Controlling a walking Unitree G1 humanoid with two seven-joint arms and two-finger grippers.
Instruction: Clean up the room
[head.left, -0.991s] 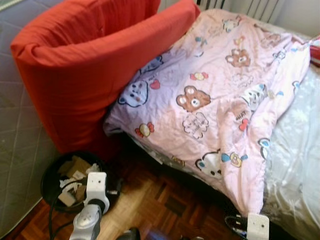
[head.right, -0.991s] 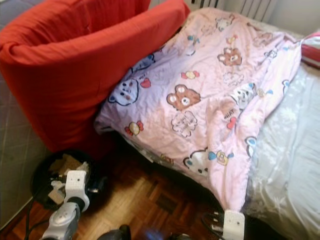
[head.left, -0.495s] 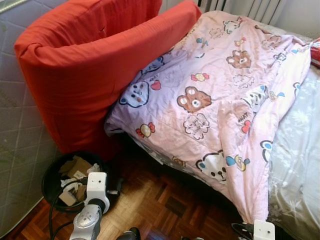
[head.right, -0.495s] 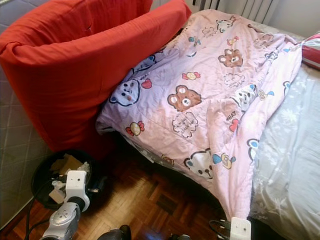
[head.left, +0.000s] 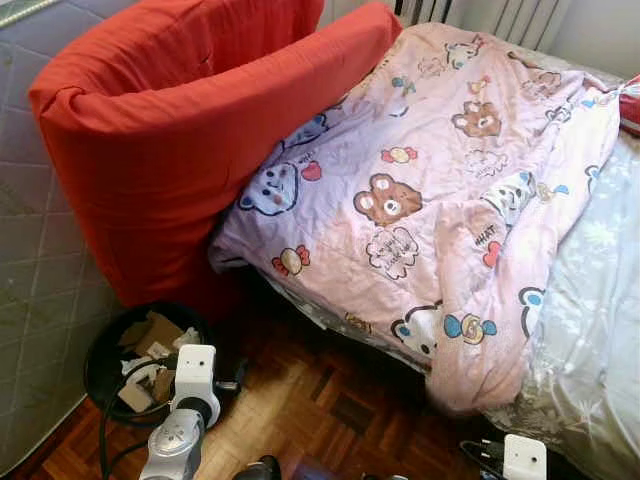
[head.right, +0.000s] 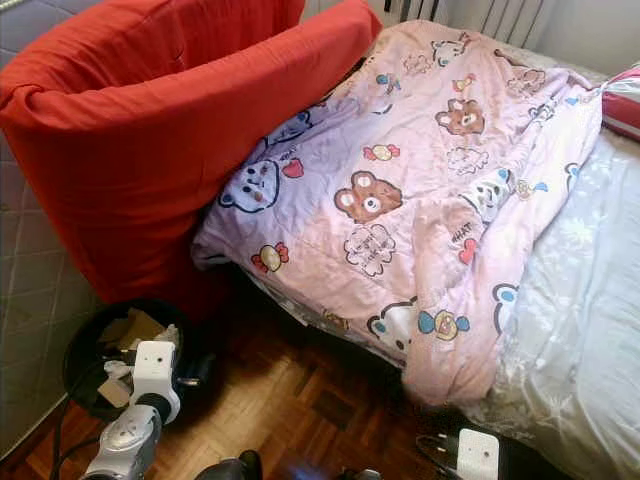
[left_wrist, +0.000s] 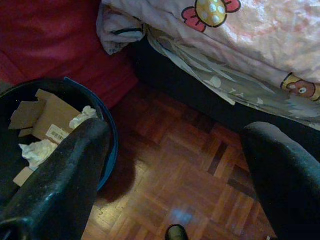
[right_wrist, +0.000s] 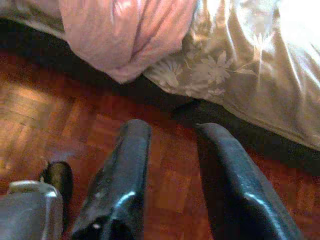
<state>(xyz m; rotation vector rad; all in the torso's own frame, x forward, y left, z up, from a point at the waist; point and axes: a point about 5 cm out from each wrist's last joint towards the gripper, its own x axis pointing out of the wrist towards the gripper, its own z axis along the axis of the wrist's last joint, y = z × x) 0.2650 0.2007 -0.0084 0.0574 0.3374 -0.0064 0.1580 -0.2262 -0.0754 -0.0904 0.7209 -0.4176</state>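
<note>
One item in hand: none; both grippers are empty.
Quilt: pink quilt (head.left: 440, 190) printed with bears and sweets, spread crumpled across the bed, its lower corner bunched at the bed's edge and hanging just clear of the floor.
Sheet: pale floral sheet (head.left: 590, 330) uncovered beside the quilt on the robot's right.
Red cushion: large red cushion (head.left: 170, 140) propped upright against the bed's left side, overlapping the quilt's edge.
Bin: black bin (head.left: 105, 345) on the floor below the cushion, holding cardboard scraps and crumpled paper.
Left gripper: left gripper (left_wrist: 175, 170) low over the floor next to the bin, jaws spread wide, holding nothing.
Right gripper: right gripper (right_wrist: 172, 165) low over the floor near the quilt's hanging corner, jaws parted a little, holding nothing.
Progress: judged early; waste is already in the bin, yet the quilt is unstraightened and the cushion out of place.
Remaining: likely smoothing the quilt over the sheet and settling the cushion.
Floor: dark wood parquet floor (head.left: 320, 400), glossy.
Room: bedroom; quilted grey panel (head.left: 30, 250) at the left, radiator (head.left: 480, 15) behind the bed.
</note>
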